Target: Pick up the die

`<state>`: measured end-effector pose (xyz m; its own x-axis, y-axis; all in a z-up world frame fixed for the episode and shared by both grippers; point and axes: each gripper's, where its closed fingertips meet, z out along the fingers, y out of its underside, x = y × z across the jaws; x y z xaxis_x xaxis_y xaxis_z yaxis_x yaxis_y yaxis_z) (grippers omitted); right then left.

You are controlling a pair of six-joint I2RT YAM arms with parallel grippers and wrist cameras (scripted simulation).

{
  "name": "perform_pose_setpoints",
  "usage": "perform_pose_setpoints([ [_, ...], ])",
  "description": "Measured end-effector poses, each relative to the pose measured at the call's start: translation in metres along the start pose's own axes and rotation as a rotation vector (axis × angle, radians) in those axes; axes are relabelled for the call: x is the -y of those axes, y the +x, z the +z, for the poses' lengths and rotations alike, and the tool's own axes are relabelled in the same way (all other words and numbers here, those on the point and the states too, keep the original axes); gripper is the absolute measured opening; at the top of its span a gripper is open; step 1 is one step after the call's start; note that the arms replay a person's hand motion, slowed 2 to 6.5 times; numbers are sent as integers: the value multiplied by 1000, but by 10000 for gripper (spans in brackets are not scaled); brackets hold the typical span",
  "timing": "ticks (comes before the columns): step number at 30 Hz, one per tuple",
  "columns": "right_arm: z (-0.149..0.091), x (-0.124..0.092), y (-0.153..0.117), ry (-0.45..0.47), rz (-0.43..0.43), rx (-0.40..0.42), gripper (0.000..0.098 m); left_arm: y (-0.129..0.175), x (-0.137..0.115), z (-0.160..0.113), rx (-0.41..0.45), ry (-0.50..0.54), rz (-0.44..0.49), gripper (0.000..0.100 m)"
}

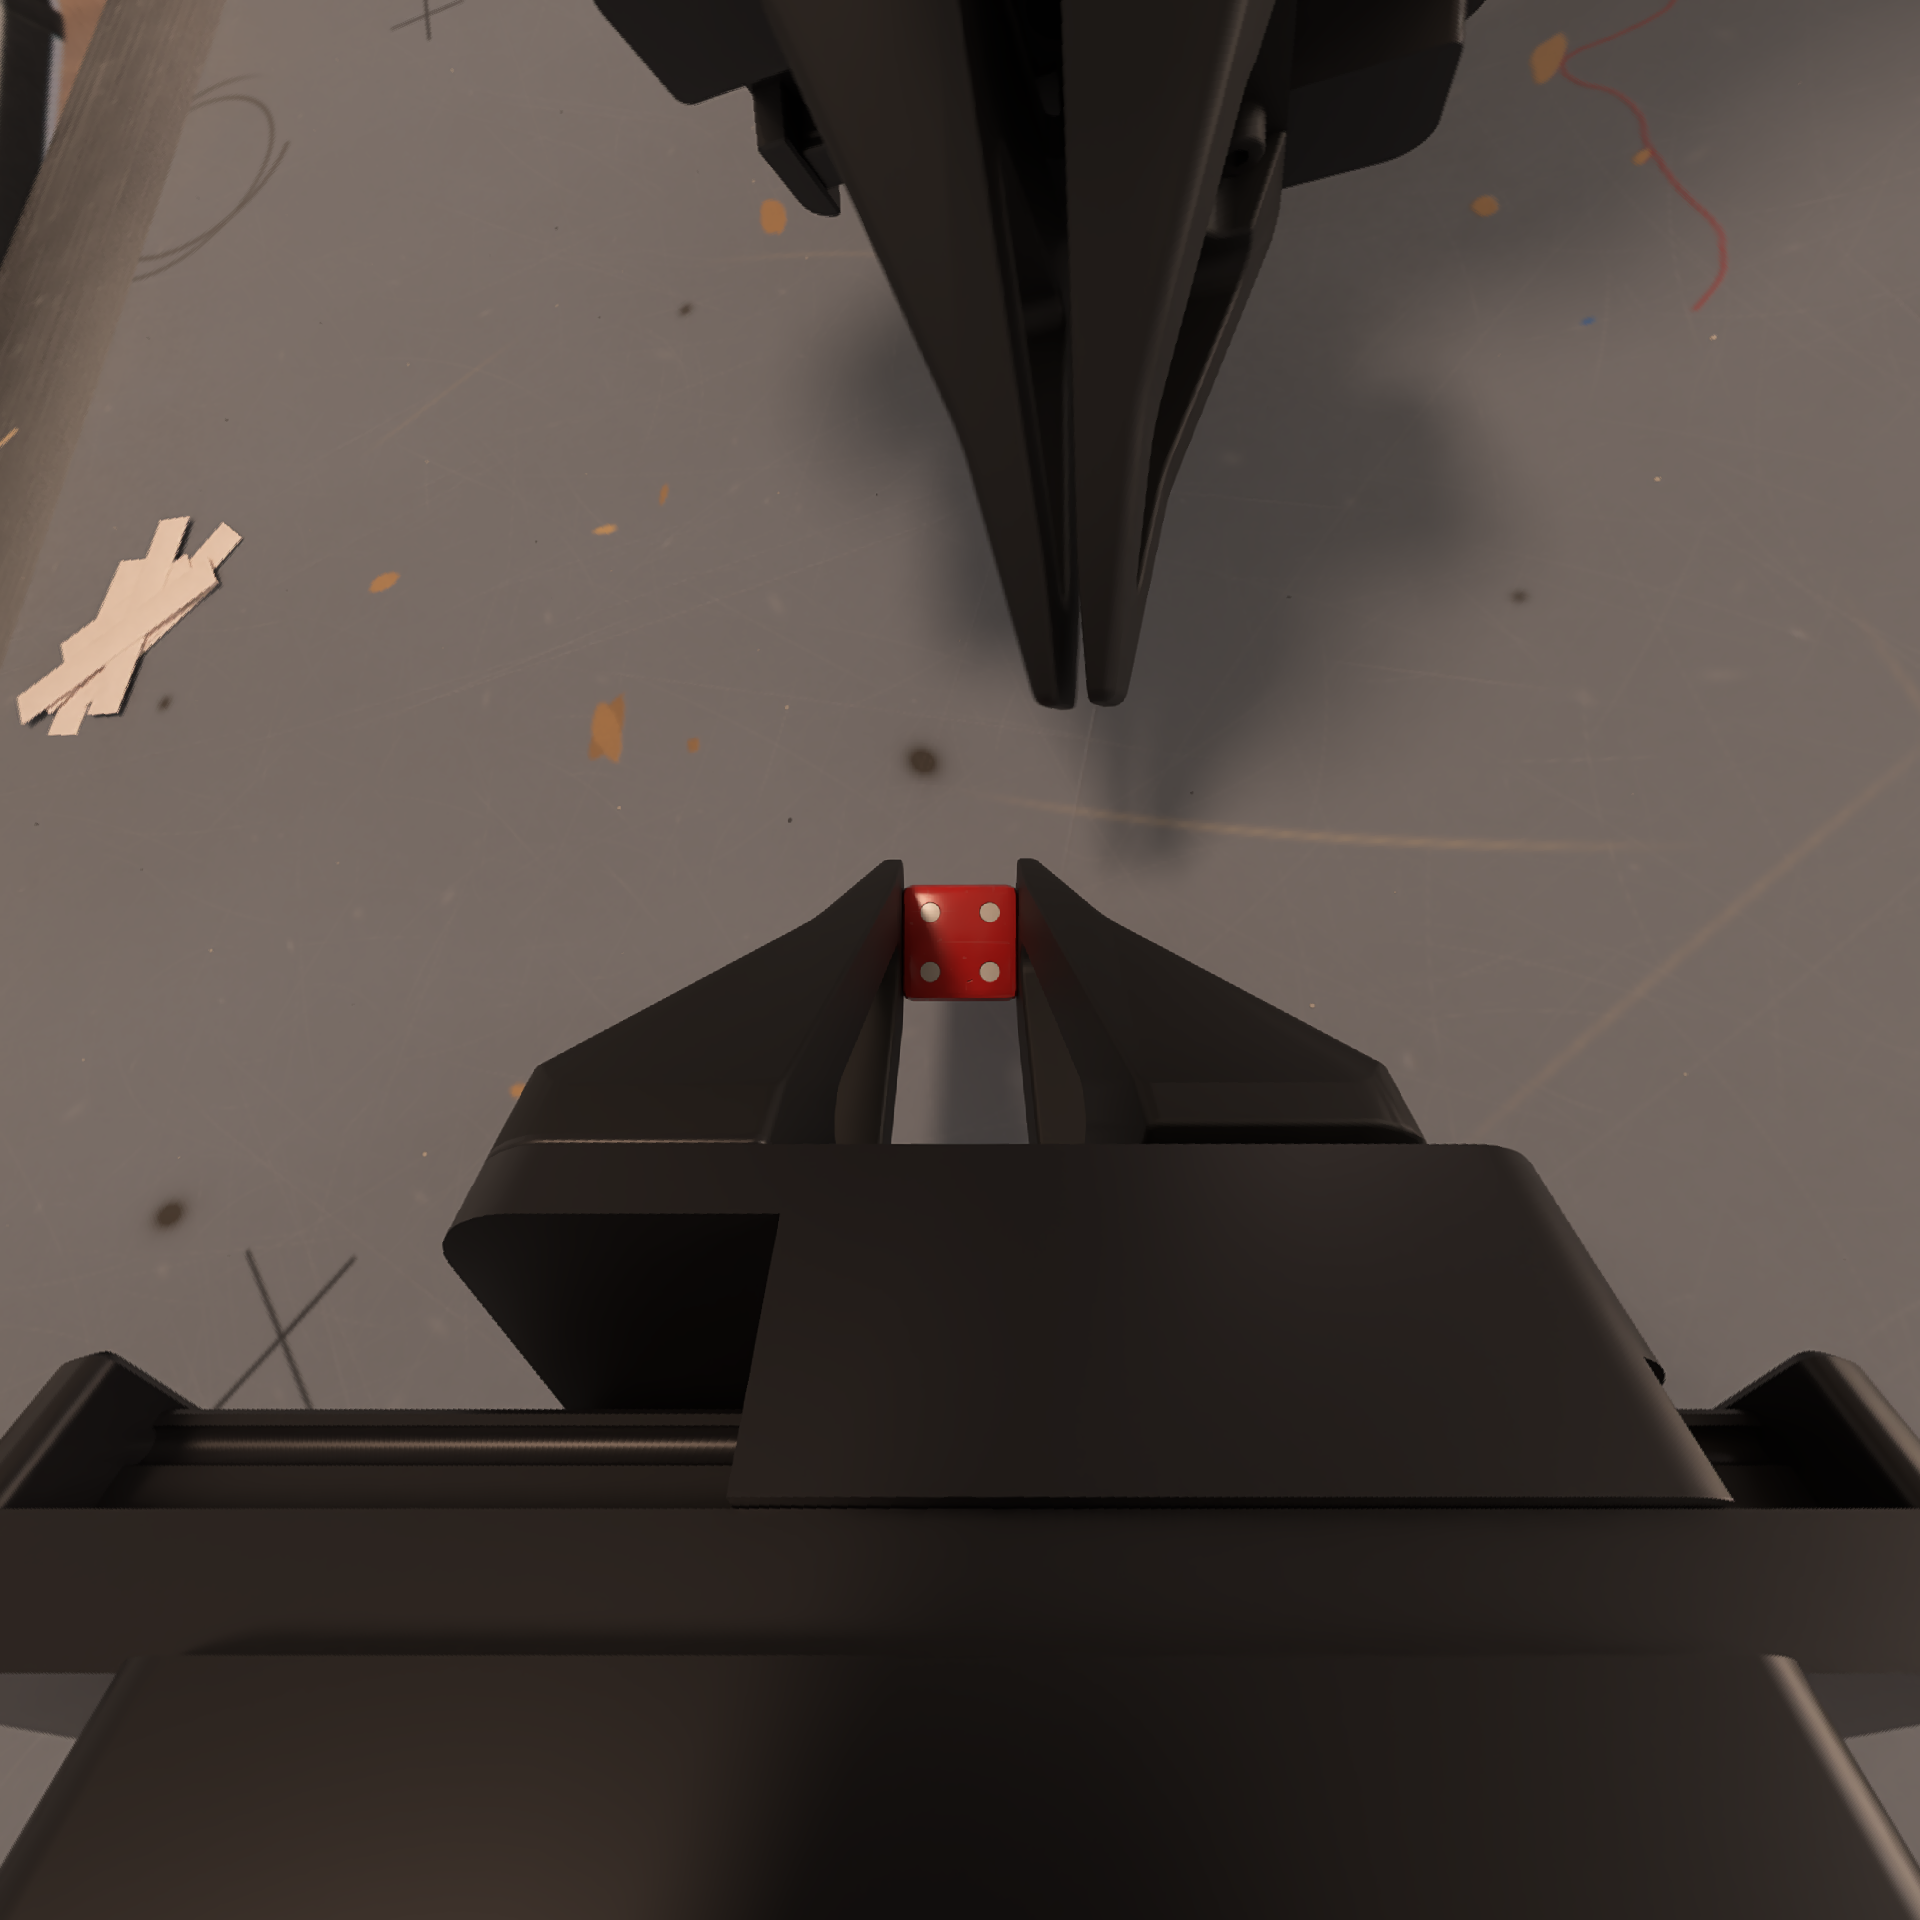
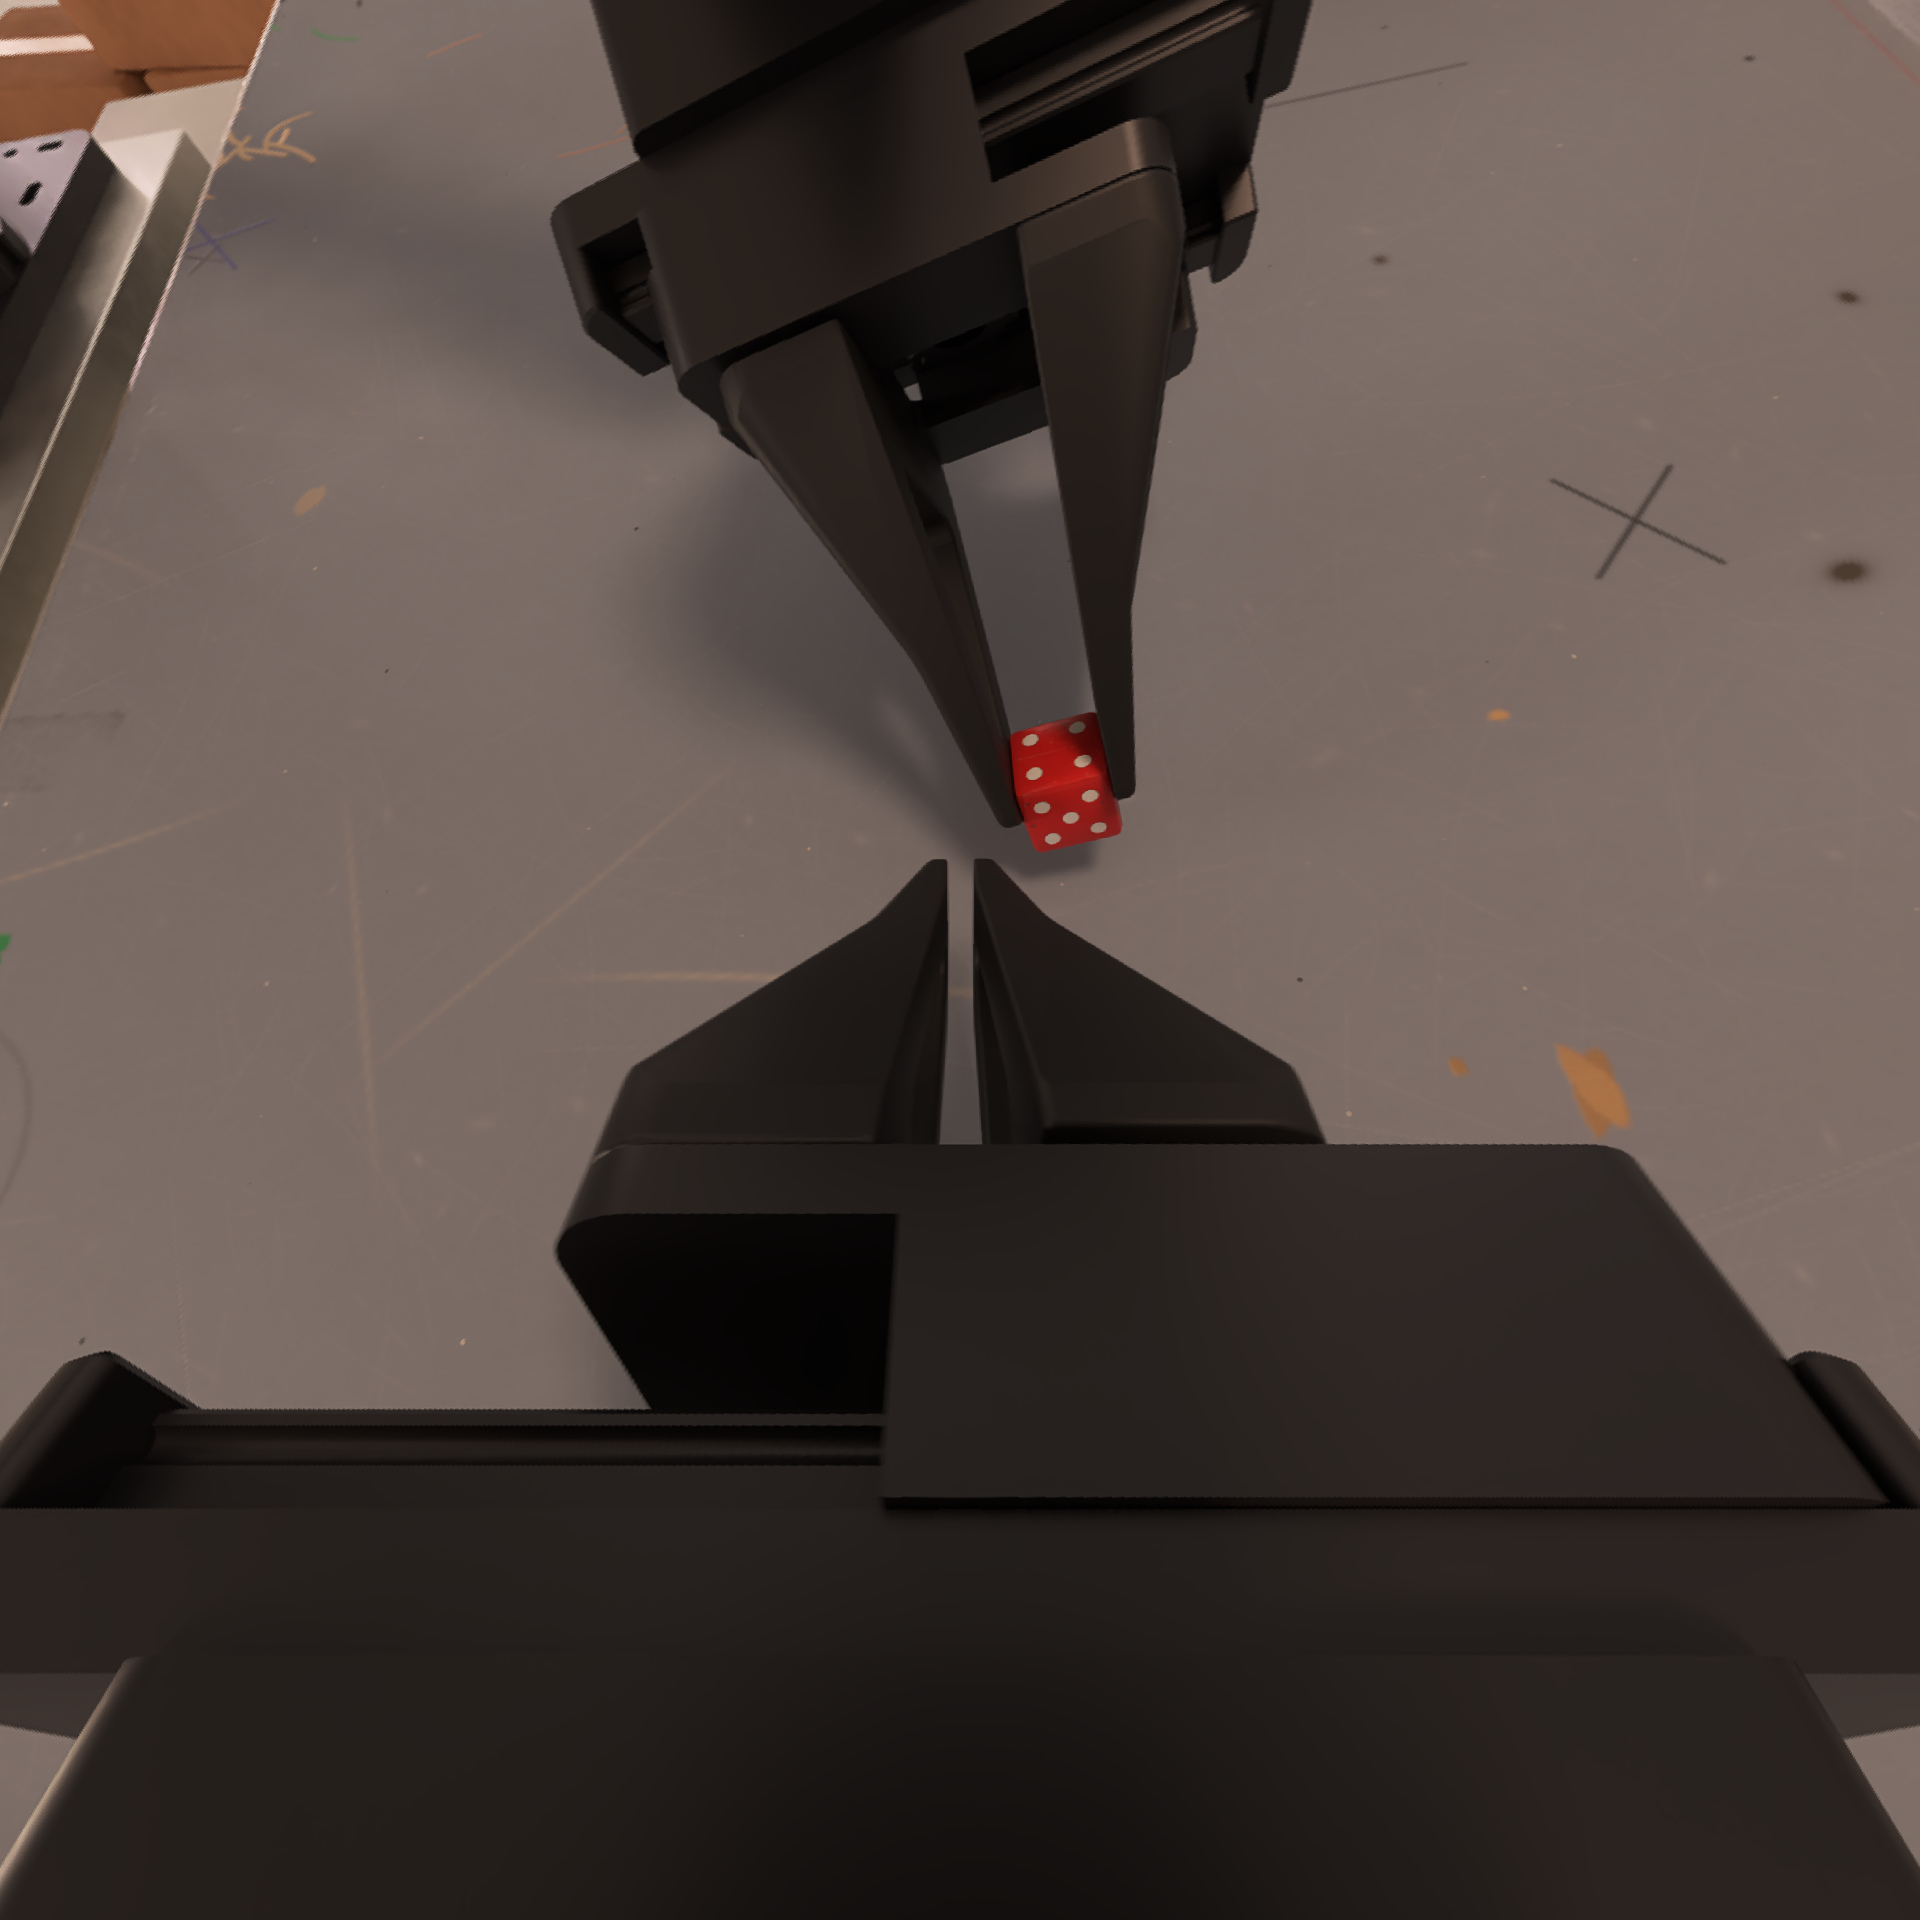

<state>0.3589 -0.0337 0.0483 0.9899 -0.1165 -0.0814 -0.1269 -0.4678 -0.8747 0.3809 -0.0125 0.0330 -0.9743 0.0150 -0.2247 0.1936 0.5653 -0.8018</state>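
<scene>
A small red die (image 1: pixel 959 941) with white pips sits between the fingertips of my left gripper (image 1: pixel 959 883), which is shut on it above the grey table. In the right wrist view the same die (image 2: pixel 1065 781) shows clamped between the left gripper's two fingers (image 2: pixel 1062 805), slightly off the table over its shadow. My right gripper (image 2: pixel 961 864) is shut and empty, its tips just in front of the die. It also shows in the left wrist view (image 1: pixel 1078 698), pointing down at the table beyond the die.
The grey tabletop (image 1: pixel 416 883) is scratched, with orange flecks and pen crosses. A patch of pale tape strips (image 1: pixel 125 629) lies at the left. A metal rail (image 2: pixel 94 343) runs along the table's left edge.
</scene>
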Motion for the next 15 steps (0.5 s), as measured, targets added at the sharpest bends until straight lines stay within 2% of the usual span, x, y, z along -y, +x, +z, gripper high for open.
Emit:
perform_pose_setpoints([
  [7,0,0,9,12,15,-52,243,0,0,0,-4,-2,-4,178],
  [11,0,-2,12,-1,14,-70,285,0,0,0,-4,-2,-5,178],
  [15,1,-3,9,-17,3,-58,283,0,0,0,-6,-1,-4,178],
])
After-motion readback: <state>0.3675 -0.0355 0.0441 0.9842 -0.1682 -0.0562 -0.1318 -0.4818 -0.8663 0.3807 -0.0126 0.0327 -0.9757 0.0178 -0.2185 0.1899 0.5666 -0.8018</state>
